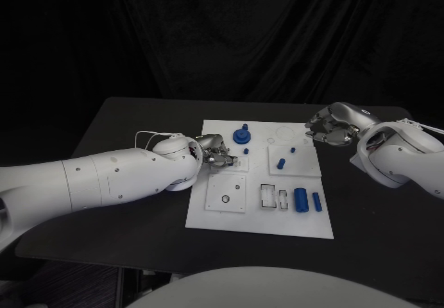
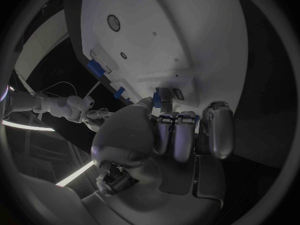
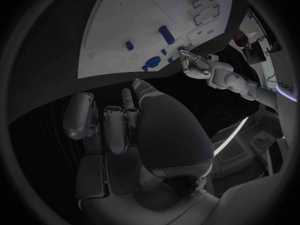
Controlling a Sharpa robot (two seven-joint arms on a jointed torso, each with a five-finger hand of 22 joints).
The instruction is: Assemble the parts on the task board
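Task board (image 1: 261, 215): a white rectangular plate lying flat in the middle of the black table (image 1: 120, 122), between the two hands, its surface carrying raised white square blocks and shallow outlined recesses. No brand, label or legible writing can be read on the board or its parts; a few letters show on the far arm at the rim of the right wrist view, too small to read. Parts, all blue: a round gear-like piece (image 1: 241, 136) with a short upright peg (image 1: 244, 126) just beyond it, standing just ahead of the left hand's fingertips; a small stud (image 1: 247, 151) close beside those fingertips; a small peg (image 1: 292, 150) and another (image 1: 281, 163) on the raised block (image 1: 293, 160) lying between the two hands, nearer the right one; a thick cylinder (image 1: 301, 199) and a thinner pin (image 1: 316, 202) lying side by side on the board's near end, well apart from both hands, next to two empty rectangular slots (image 1: 268, 196). Left hand (image 1: 215, 152): low over the board's left edge, fingers curled inward and bunched above the board surface near a small white block; whether it holds anything cannot be told. Right hand (image 1: 333, 125): raised over the table just off the board's far right corner, fingers curled in toward the palm, nothing seen in them.
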